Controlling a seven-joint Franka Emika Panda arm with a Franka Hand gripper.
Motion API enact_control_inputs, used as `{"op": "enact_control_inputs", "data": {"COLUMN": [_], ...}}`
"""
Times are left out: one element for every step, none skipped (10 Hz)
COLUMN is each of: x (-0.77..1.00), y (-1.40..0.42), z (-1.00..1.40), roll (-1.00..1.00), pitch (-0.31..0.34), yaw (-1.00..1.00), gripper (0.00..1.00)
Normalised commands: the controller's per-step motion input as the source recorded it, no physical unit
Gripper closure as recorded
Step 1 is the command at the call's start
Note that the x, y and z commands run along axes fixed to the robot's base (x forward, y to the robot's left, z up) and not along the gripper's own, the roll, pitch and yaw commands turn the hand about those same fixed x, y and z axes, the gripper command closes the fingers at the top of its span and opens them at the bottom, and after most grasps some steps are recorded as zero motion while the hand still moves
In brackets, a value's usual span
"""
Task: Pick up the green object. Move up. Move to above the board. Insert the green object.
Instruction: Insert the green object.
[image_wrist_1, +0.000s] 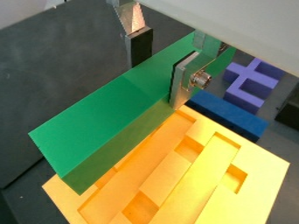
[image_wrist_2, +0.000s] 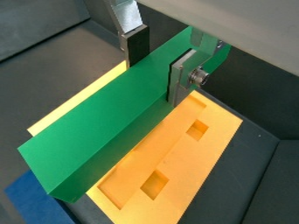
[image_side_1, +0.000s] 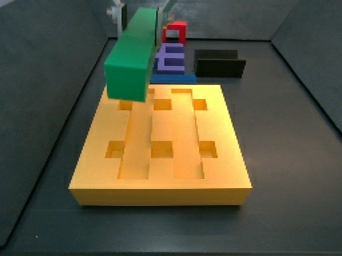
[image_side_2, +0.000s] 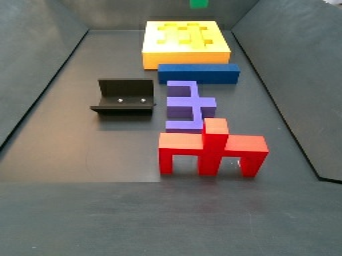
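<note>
The green object is a long green bar held on edge between my gripper's fingers, which are shut on it near its middle. It also shows in a wrist view. In a side view the green object hangs above the far left part of the board, lengthwise along it and apart from it. The board, orange-yellow with square recesses, lies right under the bar in both wrist views. Only a sliver of green shows above the board in a side view.
A flat blue slab lies against the board's end. Beyond it stand a purple block and a red block. The black fixture stands beside them. Dark walls enclose the floor.
</note>
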Motion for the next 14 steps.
{"op": "enact_control_inputs", "data": {"x": [0.00,-0.18,-0.09,0.00,0.00,-0.06,0.00,0.07,0.11,0.14,0.09,0.08,-0.02,-0.04], "y": [-0.02,-0.11,-0.32,-0.42,-0.26,-0.18,-0.19,-0.06,0.00,0.00,0.05,0.03,0.00,0.00], "z": [-0.51,-0.61,-0.60,-0.53,-0.46,-0.31,-0.28,-0.48,-0.48,-0.51,-0.46,-0.52,-0.35,-0.23], "roll": [0.00,0.07,0.22,0.40,0.30,0.22,0.22,0.10,-0.10,-0.02,0.00,0.14,0.39,0.36], "pitch": [-0.020,-0.051,-0.096,-0.033,-0.246,-0.403,-0.393,-0.349,-0.326,-0.297,-0.161,-0.109,-0.031,-0.026], "yaw": [0.00,0.05,0.22,0.11,0.14,0.14,0.09,0.08,0.00,0.00,0.01,0.00,0.01,0.27], "gripper": [1.00,1.00,1.00,1.00,1.00,1.00,1.00,1.00,1.00,1.00,1.00,1.00,1.00,1.00]}}
